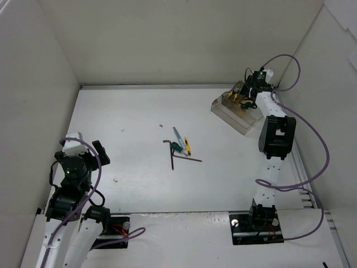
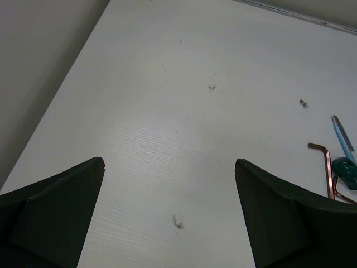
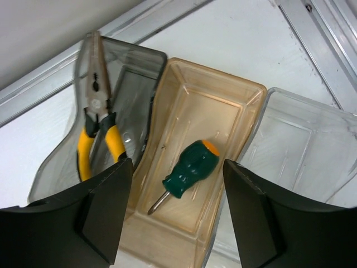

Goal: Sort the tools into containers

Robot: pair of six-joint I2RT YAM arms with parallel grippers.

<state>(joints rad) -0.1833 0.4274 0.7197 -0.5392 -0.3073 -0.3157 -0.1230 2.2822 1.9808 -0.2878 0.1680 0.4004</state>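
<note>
Right gripper (image 3: 177, 167), jaws spread and empty, over box (image 3: 245, 106) whose brownish middle compartment holds green screwdriver (image 3: 192, 167), pliers (image 3: 97, 120) alongside; best lifted straight clear of walls before fetching mid-table hex keys (image 1: 172, 155); left gripper (image 2: 170, 167) spread, idle.

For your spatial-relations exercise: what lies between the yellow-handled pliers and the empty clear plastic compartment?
A brownish plastic compartment holding a stubby green-handled screwdriver, seen in the right wrist view.

White tabletop (image 1: 139, 128), few specks (image 2: 177, 221); plain white walls (image 1: 184, 39) enclose three sides; even light.
</note>
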